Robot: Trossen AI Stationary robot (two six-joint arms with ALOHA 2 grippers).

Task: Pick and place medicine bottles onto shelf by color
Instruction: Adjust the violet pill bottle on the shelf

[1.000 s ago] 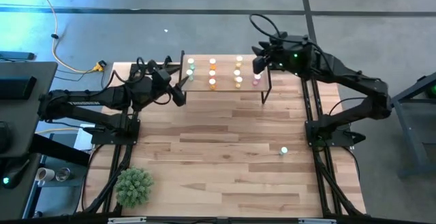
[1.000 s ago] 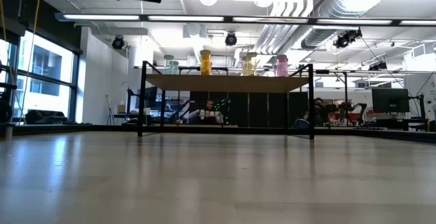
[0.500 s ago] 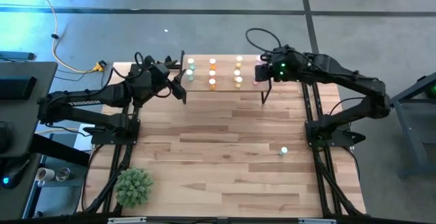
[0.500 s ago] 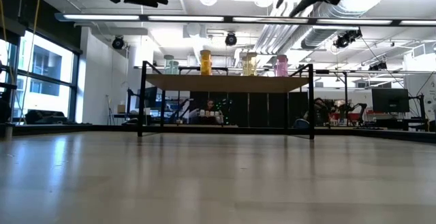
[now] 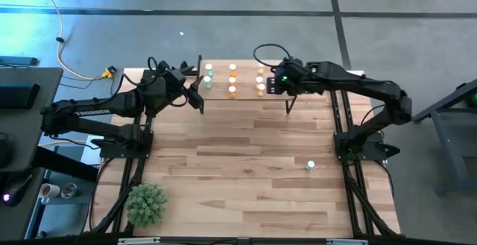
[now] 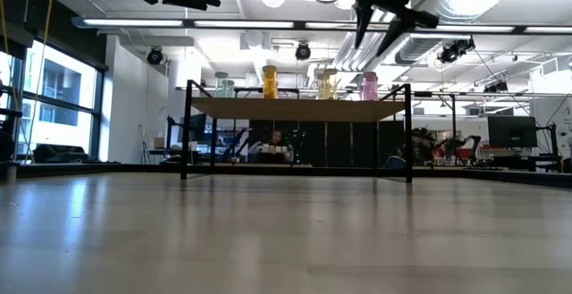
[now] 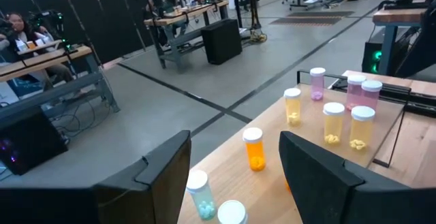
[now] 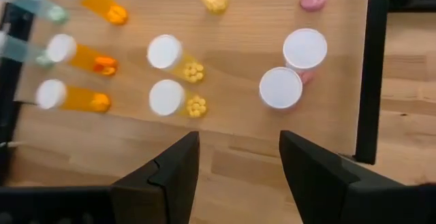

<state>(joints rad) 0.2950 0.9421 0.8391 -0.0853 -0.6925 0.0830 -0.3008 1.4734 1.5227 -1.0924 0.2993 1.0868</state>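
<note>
In the high view the left end effector (image 5: pixel 200 92) hangs at the left edge of the shelf (image 5: pixel 246 96), in the upper middle of the frame. Its fingers (image 7: pixel 163 176) stand apart with nothing between them, so it is open and empty. This arm seems to wait.

On the shelf the medicine bottles stand upright in columns by color. From left to right in the high view there are the green bottles (image 5: pixel 209 72), the orange bottles (image 5: pixel 232 90), the yellow bottles (image 5: pixel 261 88) and, at the right end, the pink bottles (image 8: pixel 293 67), which the right arm partly covers in the high view. The low view shows the same order along the upper middle of the frame.

The right end effector (image 5: pixel 274 86) is above the right part of the shelf, over the yellow and pink columns. In the right wrist view its fingers (image 8: pixel 167 169) are spread, with only bare shelf wood between them, so it is open and holds nothing.

One more bottle, with a green look, (image 5: pixel 311 165) stands alone on the worktop (image 5: pixel 246 178), in the lower right of the high view, well apart from the shelf.

I judge that the step in hand is the right arm's approach to the pink column to grip a bottle. The task is nearly complete. The next move calls for the right arm to go on to a pink bottle on the shelf and close on it.
</note>
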